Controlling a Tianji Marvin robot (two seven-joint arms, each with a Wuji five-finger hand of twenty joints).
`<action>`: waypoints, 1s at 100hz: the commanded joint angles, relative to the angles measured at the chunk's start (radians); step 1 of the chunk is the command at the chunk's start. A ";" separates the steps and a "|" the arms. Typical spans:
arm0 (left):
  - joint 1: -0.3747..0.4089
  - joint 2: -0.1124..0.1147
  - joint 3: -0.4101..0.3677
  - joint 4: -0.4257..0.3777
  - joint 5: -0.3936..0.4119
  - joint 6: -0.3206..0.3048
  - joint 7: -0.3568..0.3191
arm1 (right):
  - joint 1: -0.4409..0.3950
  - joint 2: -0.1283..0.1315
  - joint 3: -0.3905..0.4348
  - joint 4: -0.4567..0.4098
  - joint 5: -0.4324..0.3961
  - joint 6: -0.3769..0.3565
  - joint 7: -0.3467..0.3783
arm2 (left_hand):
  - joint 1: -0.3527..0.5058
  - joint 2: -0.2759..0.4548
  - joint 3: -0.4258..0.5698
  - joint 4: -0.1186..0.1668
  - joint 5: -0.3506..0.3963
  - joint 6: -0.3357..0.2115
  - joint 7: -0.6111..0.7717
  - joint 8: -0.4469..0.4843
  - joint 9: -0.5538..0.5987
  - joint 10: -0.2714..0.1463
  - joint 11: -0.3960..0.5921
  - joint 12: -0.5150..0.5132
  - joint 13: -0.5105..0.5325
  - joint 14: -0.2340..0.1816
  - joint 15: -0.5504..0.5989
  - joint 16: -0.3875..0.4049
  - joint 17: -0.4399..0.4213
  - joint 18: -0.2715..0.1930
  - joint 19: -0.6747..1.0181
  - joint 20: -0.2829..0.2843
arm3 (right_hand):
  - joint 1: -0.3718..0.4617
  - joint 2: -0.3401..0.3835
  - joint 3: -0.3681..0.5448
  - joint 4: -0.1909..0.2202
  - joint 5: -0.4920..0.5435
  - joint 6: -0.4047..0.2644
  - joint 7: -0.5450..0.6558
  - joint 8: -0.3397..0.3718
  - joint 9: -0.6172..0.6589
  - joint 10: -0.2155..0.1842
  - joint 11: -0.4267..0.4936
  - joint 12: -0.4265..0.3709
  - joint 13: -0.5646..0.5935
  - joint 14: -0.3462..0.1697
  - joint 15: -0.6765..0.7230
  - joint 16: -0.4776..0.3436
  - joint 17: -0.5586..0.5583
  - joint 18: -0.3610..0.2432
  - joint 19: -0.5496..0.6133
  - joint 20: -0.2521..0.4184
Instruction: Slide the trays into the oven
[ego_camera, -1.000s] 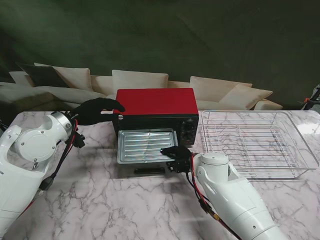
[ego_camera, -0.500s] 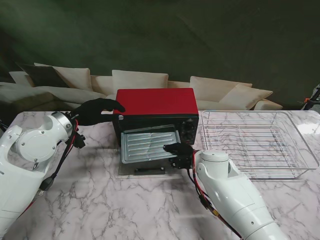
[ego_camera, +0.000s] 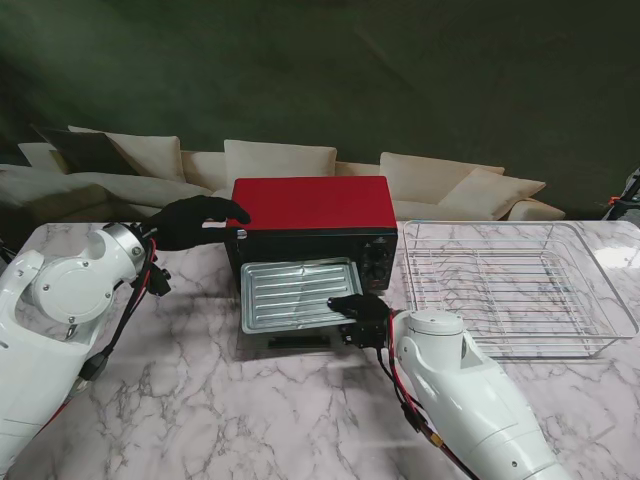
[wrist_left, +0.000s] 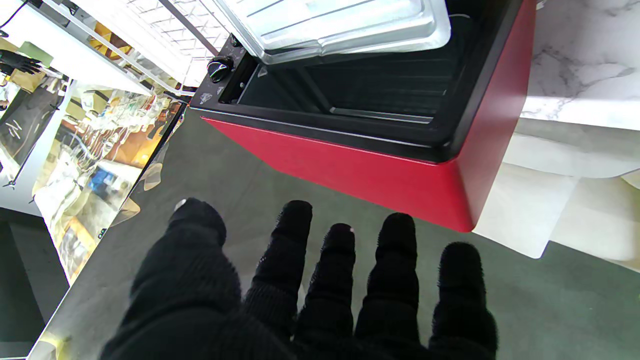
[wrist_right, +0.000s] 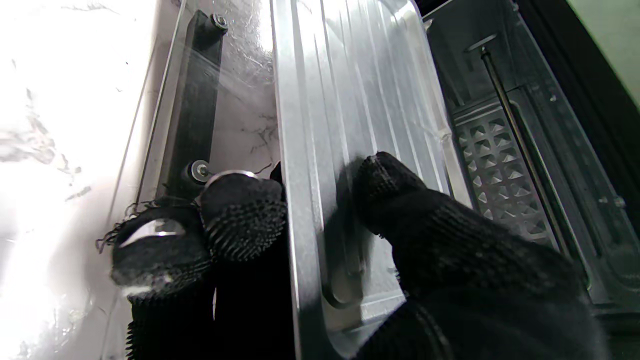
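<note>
The red oven (ego_camera: 310, 203) stands mid-table with its glass door (ego_camera: 290, 342) folded down flat. A ribbed silver tray (ego_camera: 295, 292) sticks partway out of the oven mouth. My right hand (ego_camera: 358, 308) is shut on the tray's near right corner. In the right wrist view the thumb (wrist_right: 395, 200) lies on top of the silver tray (wrist_right: 350, 100) and the fingers (wrist_right: 240, 210) curl under its rim. My left hand (ego_camera: 195, 220) is open at the oven's top left corner, its fingers (wrist_left: 340, 280) spread beside the red oven (wrist_left: 380, 170).
A wire rack (ego_camera: 500, 280) lies in a clear bin (ego_camera: 610, 320) right of the oven. The door's black handle (wrist_right: 192, 100) sits just under my right fingers. A sofa with cushions (ego_camera: 280, 160) stands beyond the table's far edge.
The silver tray has shifted only slightly, tilting briefly on the way, and my right hand went with it. The left hand has stayed put.
</note>
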 joint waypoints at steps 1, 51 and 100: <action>0.000 -0.001 0.001 0.001 0.001 0.002 -0.013 | -0.021 -0.001 -0.006 0.023 0.001 0.012 -0.010 | 0.017 0.037 -0.023 -0.010 0.020 -0.019 0.007 0.008 -0.005 -0.009 -0.005 -0.006 -0.011 -0.012 -0.012 -0.003 -0.016 -0.012 -0.024 0.014 | 0.085 0.103 0.090 0.034 0.103 -0.140 0.074 0.059 0.026 -0.025 0.076 0.007 0.040 -0.020 0.016 0.010 -0.048 0.106 0.041 0.014; -0.006 -0.001 0.009 0.008 -0.002 0.004 -0.013 | -0.004 -0.012 -0.003 0.049 -0.002 0.008 -0.039 | 0.018 0.038 -0.023 -0.010 0.019 -0.017 0.007 0.008 -0.005 -0.010 -0.005 -0.006 -0.010 -0.011 -0.011 -0.003 -0.016 -0.014 -0.024 0.014 | 0.085 0.103 0.090 0.033 0.103 -0.139 0.072 0.059 0.025 -0.026 0.075 0.005 0.040 -0.021 0.013 0.009 -0.048 0.106 0.040 0.014; -0.010 -0.001 0.012 0.013 -0.006 0.001 -0.012 | 0.040 -0.045 -0.030 0.112 0.022 -0.031 -0.106 | 0.015 0.039 -0.025 -0.011 0.020 -0.017 0.007 0.008 -0.006 -0.009 -0.004 -0.006 -0.011 -0.011 -0.011 -0.003 -0.015 -0.014 -0.025 0.013 | 0.086 0.104 0.090 0.034 0.102 -0.143 0.076 0.061 0.022 -0.027 0.076 0.004 0.040 -0.019 0.008 0.008 -0.053 0.106 0.036 0.012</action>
